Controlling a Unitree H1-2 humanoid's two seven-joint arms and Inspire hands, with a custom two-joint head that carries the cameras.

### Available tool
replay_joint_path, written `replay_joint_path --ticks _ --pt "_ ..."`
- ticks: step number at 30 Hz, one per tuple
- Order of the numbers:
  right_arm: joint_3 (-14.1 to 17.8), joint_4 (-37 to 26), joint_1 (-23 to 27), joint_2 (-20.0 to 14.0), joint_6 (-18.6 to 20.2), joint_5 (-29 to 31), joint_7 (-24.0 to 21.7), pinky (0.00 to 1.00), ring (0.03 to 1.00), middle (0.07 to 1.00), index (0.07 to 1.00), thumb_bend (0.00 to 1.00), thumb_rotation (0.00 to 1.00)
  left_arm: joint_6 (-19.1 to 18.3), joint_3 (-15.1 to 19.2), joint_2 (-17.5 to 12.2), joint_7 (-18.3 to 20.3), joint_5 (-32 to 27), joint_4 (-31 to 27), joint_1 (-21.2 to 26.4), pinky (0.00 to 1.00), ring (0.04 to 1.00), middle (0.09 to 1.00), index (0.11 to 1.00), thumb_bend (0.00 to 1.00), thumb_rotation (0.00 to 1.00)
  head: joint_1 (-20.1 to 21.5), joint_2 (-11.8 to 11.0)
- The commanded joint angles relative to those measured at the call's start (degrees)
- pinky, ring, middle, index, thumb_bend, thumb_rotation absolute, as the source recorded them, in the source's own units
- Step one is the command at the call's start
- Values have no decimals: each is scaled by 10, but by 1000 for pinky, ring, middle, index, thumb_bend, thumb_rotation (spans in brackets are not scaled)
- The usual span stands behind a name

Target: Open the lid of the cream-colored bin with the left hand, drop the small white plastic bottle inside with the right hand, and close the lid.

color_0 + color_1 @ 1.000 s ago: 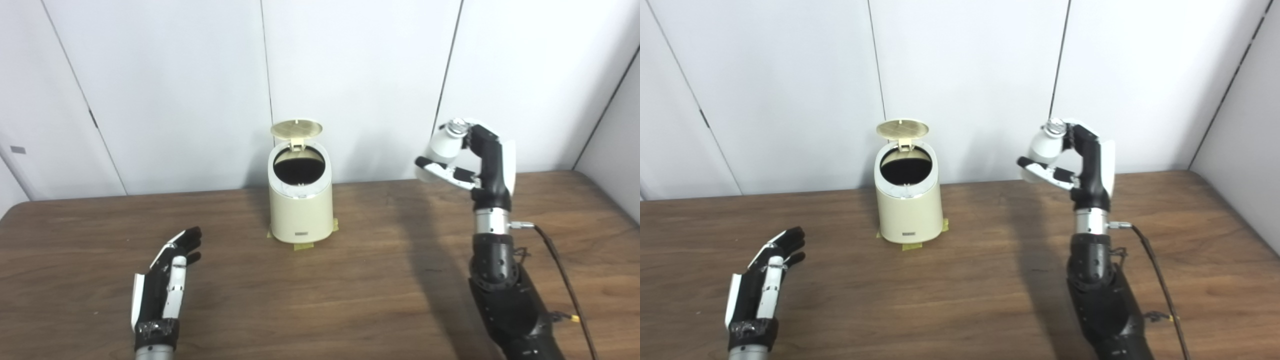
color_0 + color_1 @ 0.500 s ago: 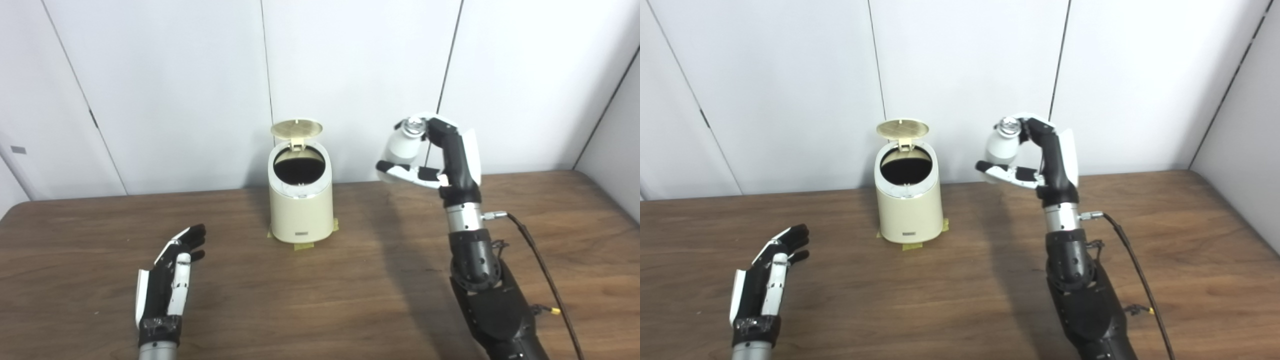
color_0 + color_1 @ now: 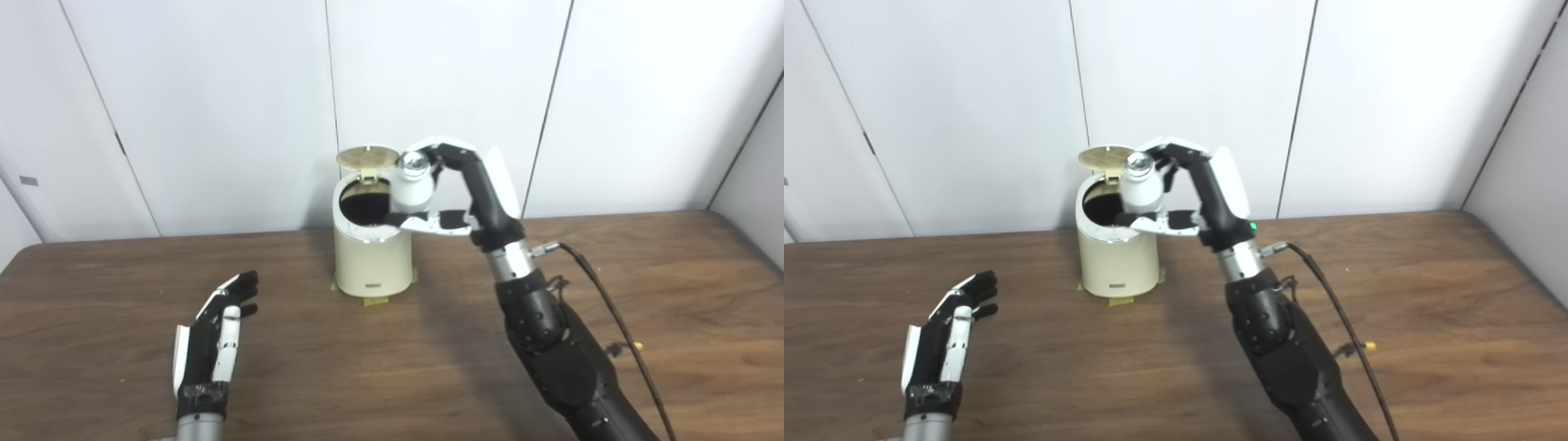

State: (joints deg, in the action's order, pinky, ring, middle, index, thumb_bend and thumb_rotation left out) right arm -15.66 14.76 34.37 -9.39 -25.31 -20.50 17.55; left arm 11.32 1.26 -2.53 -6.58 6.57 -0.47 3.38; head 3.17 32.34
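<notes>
The right hand (image 3: 456, 196), black with white shells, is curled around the small white plastic bottle with a silvery cap (image 3: 411, 184), pinching it between fingers above and thumb below. It holds the bottle upright in the air, at the right-hand rim of the cream-coloured cylindrical bin (image 3: 372, 257), whose round lid (image 3: 367, 157) stands tipped up at the back over the dark opening.

The bottle seems to sit above the rim rather than squarely over the opening, so letting go here could bounce it off the edge onto the table. The thumb, very near the rim, might also nudge the bin, though yellowish tape at its base should steady it.

The left hand (image 3: 215, 340) lies low over the table, well apart from the bin, fingers together and partly curled, holding nothing.

The dark brown wood-grain table (image 3: 686, 275) meets plain white wall panels (image 3: 202, 92) behind.
</notes>
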Motion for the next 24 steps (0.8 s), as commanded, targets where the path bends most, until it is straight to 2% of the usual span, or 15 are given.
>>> replay_joint_path --ticks 1,2,4,6,9,14,18,24 --pt "-13 -1 40 -4 -16 16 2 290 391 506 524 511 0 6 -10 11 -5 20 23 -13 752 815 815 797 171 793 -1 1" --pt "-22 7 45 -6 -16 14 8 269 383 508 524 511 0 4 -11 13 -6 21 22 -13 756 815 816 800 156 786 -1 1" --pt "-39 22 57 -7 -16 2 22 239 435 479 504 517 0 1 -12 15 -8 23 18 -14 761 813 817 808 126 785 -5 2" --pt "-48 31 64 -8 -16 -3 30 248 443 474 501 518 0 1 -14 15 -10 26 16 -15 764 814 819 810 116 787 -7 3" --pt "-63 49 78 -8 -16 -2 33 322 397 498 522 513 0 1 -15 18 -11 26 14 -15 757 813 820 808 124 814 -14 3" --pt "-99 95 109 -12 -16 1 54 365 408 504 514 515 0 -1 -17 22 -18 40 12 -16 747 811 818 803 132 865 -18 3" --pt "-125 125 131 -15 -16 0 79 350 401 512 505 514 0 -4 -18 25 -19 41 8 -18 757 816 822 805 131 903 -22 3" --pt "-165 161 160 -17 -16 9 121 339 394 515 497 515 0 -9 -24 25 -23 47 5 -20 773 822 822 804 147 908 -27 3"
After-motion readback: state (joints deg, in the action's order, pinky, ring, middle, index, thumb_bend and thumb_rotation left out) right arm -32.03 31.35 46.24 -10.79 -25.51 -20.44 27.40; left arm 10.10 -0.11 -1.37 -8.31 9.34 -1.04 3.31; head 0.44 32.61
